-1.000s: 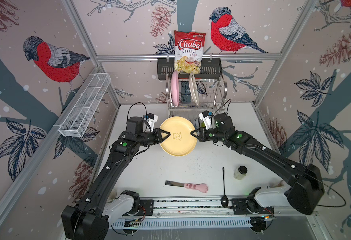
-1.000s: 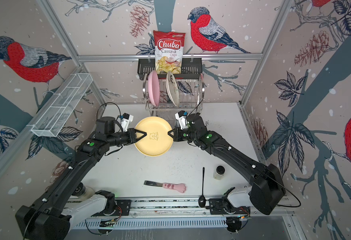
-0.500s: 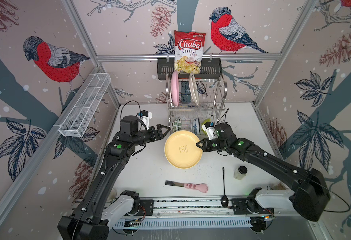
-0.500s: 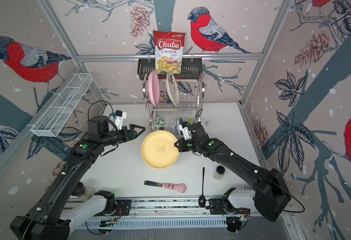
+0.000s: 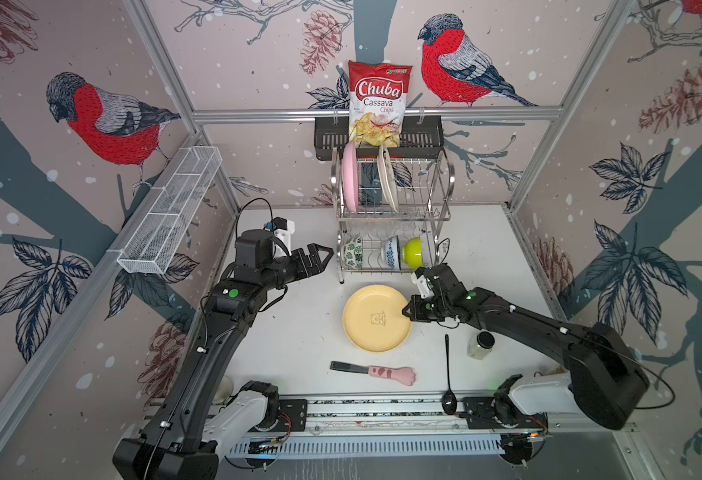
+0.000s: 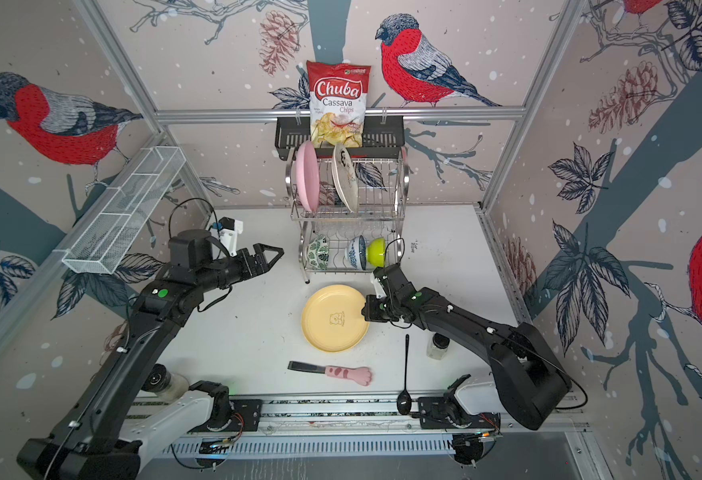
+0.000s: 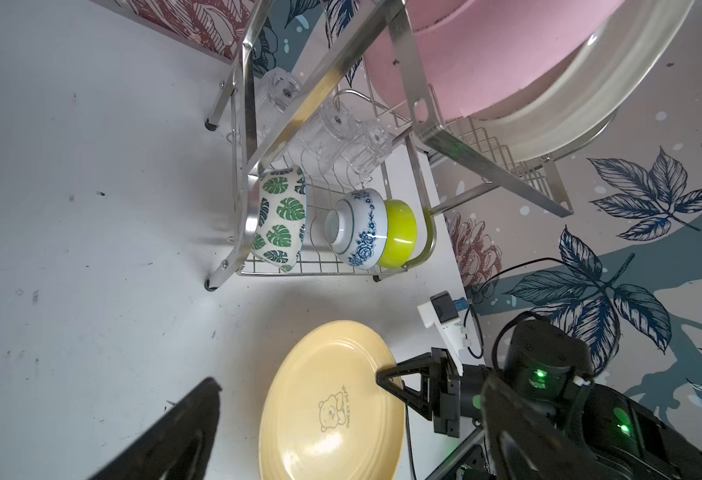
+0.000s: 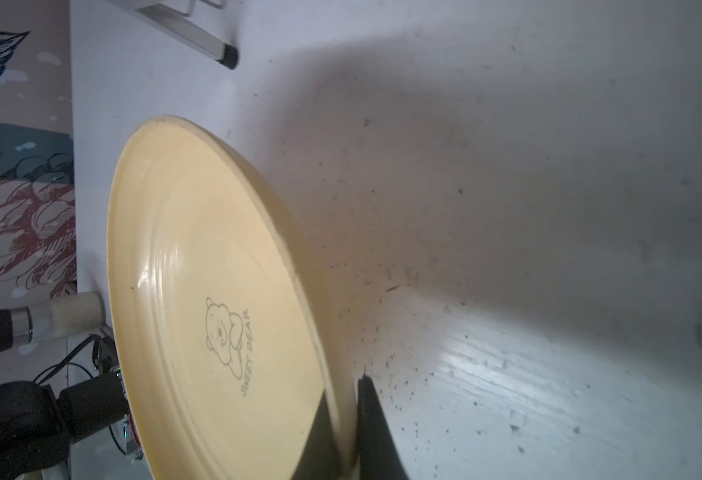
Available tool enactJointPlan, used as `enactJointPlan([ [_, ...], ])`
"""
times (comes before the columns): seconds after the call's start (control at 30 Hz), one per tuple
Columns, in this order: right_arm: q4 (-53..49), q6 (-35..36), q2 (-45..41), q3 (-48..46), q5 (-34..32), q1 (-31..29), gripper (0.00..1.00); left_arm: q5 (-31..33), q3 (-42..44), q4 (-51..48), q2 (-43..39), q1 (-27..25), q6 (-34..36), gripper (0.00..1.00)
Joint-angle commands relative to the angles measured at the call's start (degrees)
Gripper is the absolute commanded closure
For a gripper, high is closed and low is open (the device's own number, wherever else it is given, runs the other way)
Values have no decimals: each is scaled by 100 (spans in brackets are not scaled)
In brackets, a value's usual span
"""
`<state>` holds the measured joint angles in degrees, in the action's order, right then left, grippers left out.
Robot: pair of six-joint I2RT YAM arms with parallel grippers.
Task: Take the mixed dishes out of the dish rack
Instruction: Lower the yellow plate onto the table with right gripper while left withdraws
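R fingers [image 8: 376,436] are clamped on the rim of the cream-yellow plate [image 5: 376,318]. Plate's face up, low at the desk [image 5: 295,332], just in front of the dish rack [image 5: 392,215]. It lies toward mid-desk from those fingers, w/ the grip on its R edge. Can't tell if it's fully down yet. L fingers [image 7: 183,424] are wide apart and empty, hanging just off the rack's L side, about level w/ the lower tier. So L arm's nearer the green-leaf bowl [image 5: 353,253], on its side at that end. Pink plate [image 5: 350,174] stands on edge up top, rim to the front. My guess: R lets go, then L goes in.
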<state>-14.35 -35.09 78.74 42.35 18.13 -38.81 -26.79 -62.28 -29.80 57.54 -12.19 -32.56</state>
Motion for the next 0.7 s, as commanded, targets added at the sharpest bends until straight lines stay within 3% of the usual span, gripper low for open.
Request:
enactJointPlan([
  [0.0,420,-300,141,-93,-21,48,100,40,-52,-25,11,19,101,4],
  [0.37,941,-441,620,-241,-395,89,100,31,-147,-87,207,58,170,3],
  [0.67,1279,-660,682,-471,-519,197,85,-40,-106,-11,257,85,149,3],
])
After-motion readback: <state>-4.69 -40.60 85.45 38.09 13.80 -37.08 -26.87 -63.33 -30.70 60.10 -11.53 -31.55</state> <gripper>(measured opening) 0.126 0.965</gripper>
